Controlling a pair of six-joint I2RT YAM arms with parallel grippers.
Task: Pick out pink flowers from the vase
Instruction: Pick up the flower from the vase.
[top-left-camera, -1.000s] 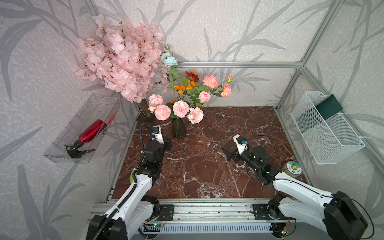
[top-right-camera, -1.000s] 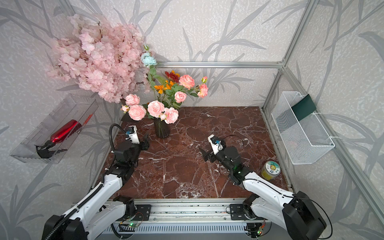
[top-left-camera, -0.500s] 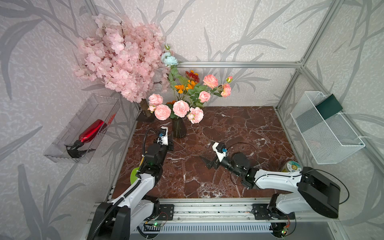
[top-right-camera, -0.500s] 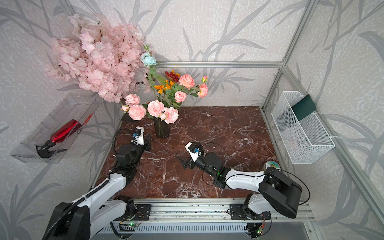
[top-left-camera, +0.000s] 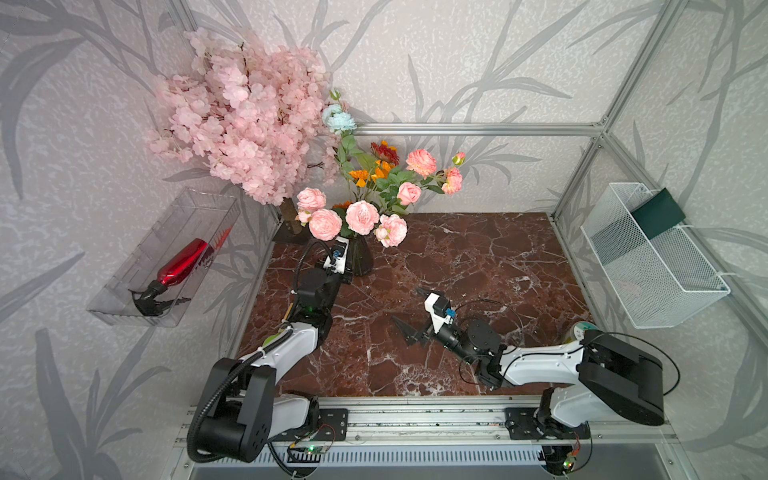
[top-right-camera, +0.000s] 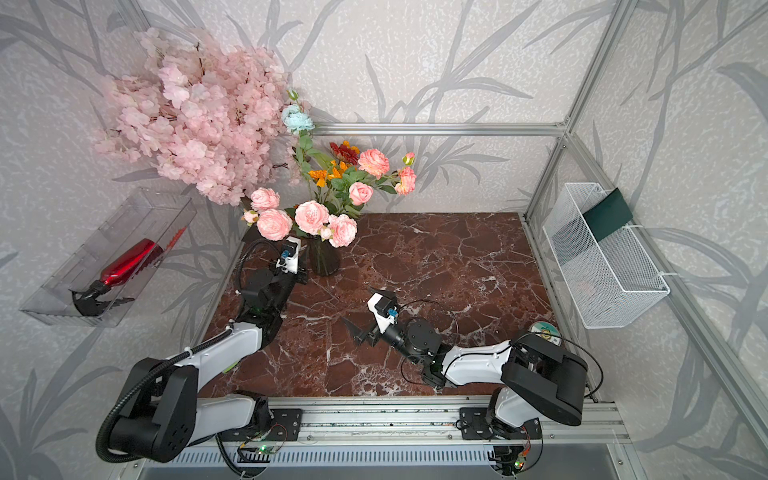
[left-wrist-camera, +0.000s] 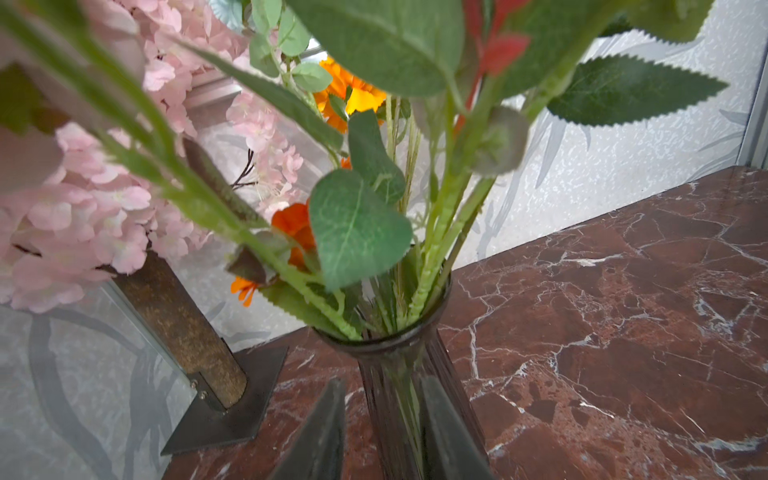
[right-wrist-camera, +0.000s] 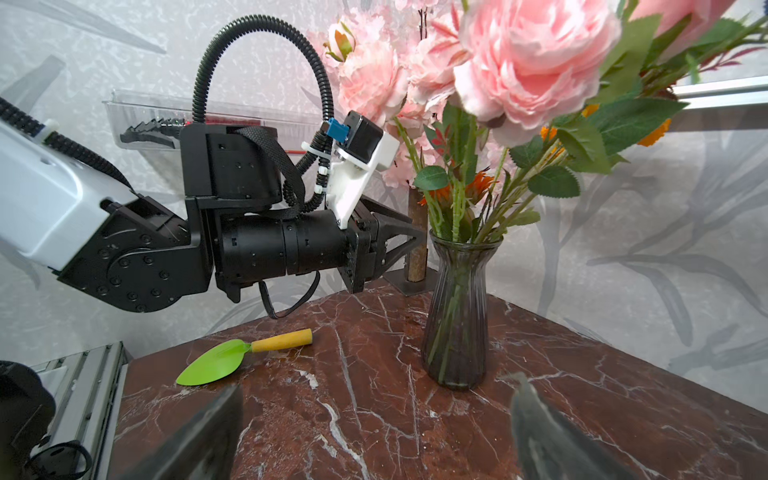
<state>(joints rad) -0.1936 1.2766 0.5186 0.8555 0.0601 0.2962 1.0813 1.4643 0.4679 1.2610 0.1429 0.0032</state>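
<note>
The dark ribbed glass vase (top-left-camera: 360, 258) (top-right-camera: 323, 261) stands at the back left of the marble top and holds several pink flowers (top-left-camera: 362, 217) (top-right-camera: 311, 216) among orange, red and pale-blue ones. My left gripper (top-left-camera: 350, 271) (top-right-camera: 304, 276) (left-wrist-camera: 380, 380) has its jaws partly closed just short of the neck of the vase (left-wrist-camera: 395, 374), just under the rim. My right gripper (top-left-camera: 405, 305) (top-right-camera: 356, 304) (right-wrist-camera: 378, 382) hovers mid-table, wide open and empty. It faces the vase (right-wrist-camera: 455, 324), with a large pink bloom (right-wrist-camera: 532, 70) overhead.
A pale-pink blossom tree (top-left-camera: 245, 120) stands on a metal base (left-wrist-camera: 224, 407) just left of the vase. A green trowel (right-wrist-camera: 232, 357) lies under my left arm. A clear tray with a red bottle (top-left-camera: 183, 264) and a white mesh basket (top-left-camera: 648, 257) hang on the side walls.
My left gripper has moved forward to the vase and its jaws have narrowed in front of the neck. My right arm has swung left to mid-table, jaws still wide.
</note>
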